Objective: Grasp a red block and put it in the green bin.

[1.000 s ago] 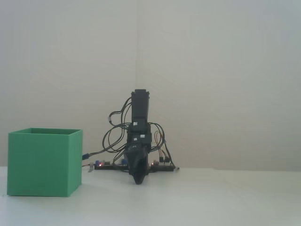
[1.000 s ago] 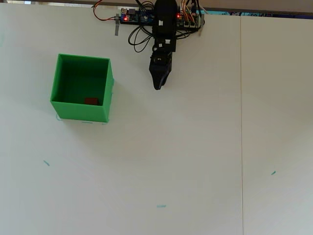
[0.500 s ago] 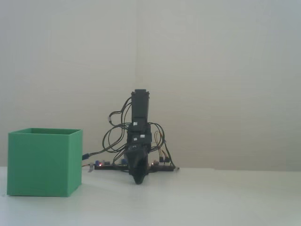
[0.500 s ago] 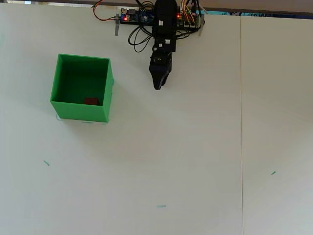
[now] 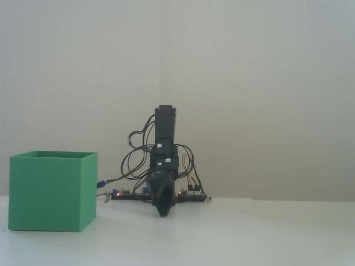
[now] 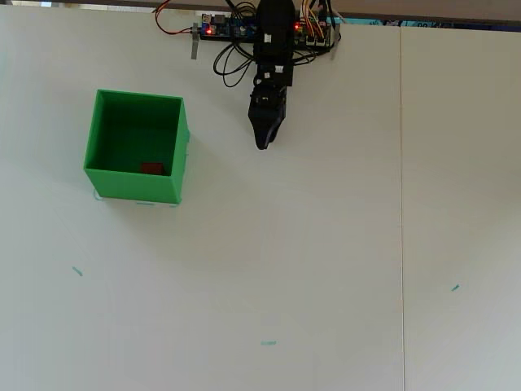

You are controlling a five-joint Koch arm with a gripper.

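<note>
The red block (image 6: 151,168) lies inside the green bin (image 6: 107,182), against its near wall in the overhead view. From the fixed view only the bin's outer walls (image 5: 50,194) show and the block is hidden. My gripper (image 6: 262,143) is folded back near the arm's base, well to the right of the bin, its jaws together in a single point with nothing between them. In the fixed view the gripper (image 5: 162,213) hangs just above the table in front of the base.
The arm's base with its controller board and wires (image 6: 236,28) sits at the table's far edge. A seam (image 6: 401,204) runs down the table on the right. Small teal marks (image 6: 268,343) dot the surface.
</note>
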